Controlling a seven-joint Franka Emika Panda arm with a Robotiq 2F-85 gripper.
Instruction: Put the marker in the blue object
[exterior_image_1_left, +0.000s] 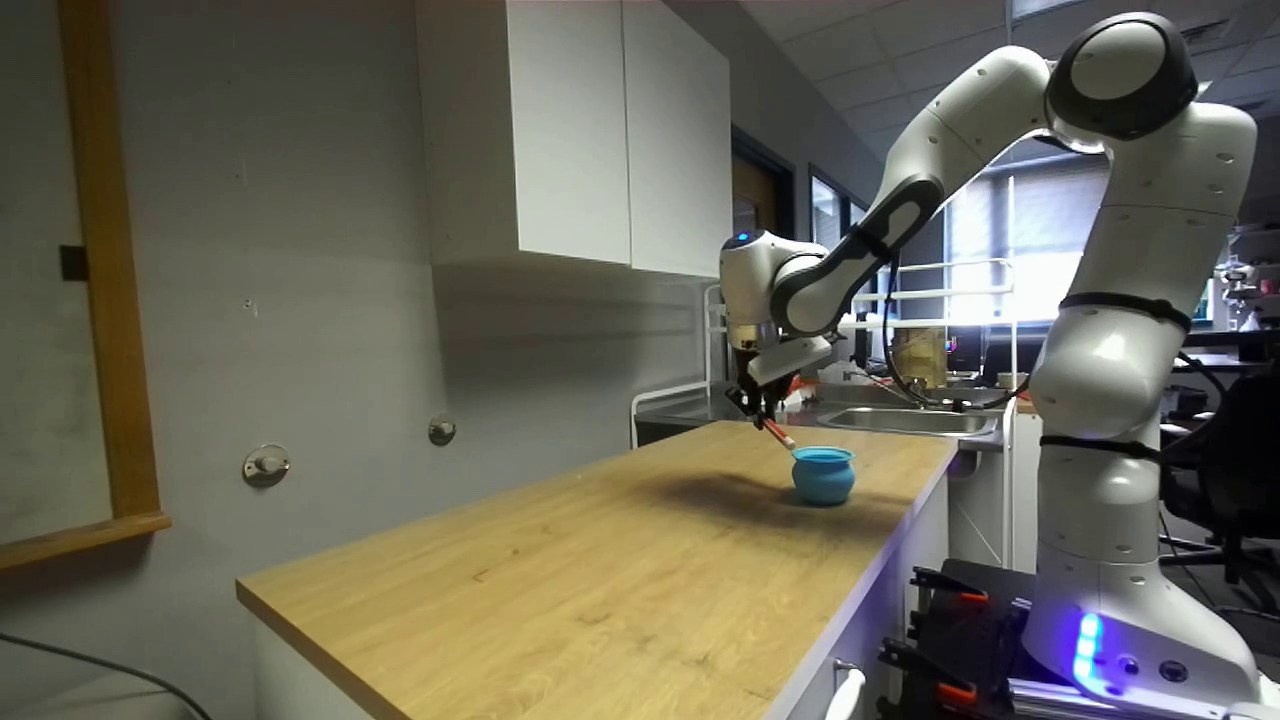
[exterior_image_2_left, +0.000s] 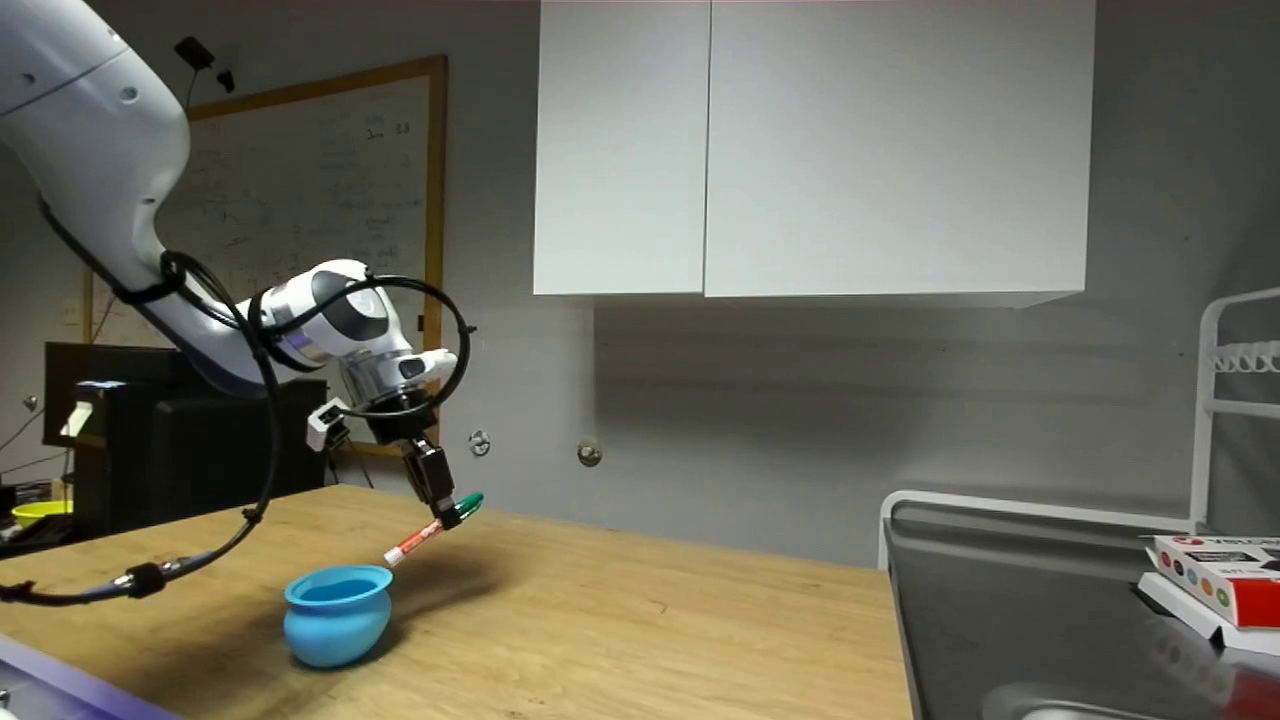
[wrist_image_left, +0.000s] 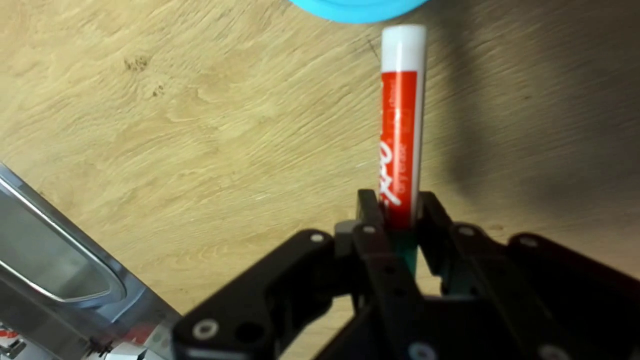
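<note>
Blue and rounded, a small pot (exterior_image_2_left: 338, 632) is standing upright on a pale wooden tabletop (exterior_image_1_left: 580, 600), its open mouth facing up. Above the wood, a black claw (wrist_image_left: 398, 210) is pinching a red-and-white marker (wrist_image_left: 400, 130) near its green end, holding it at a tilt. The marker's white end is slanting down toward the pot, and the wrist view is showing wood between that end and the rim. In an exterior view, the pot is sitting near the long edge (exterior_image_1_left: 891, 545) facing the robot base (exterior_image_1_left: 1145, 640), while open wood is stretching from it toward the wall (exterior_image_1_left: 320, 340). A metal sink counter (exterior_image_2_left: 1030, 600) is bordering the tabletop's end, and white cabinets (exterior_image_2_left: 890, 150) are hanging well above.
</note>
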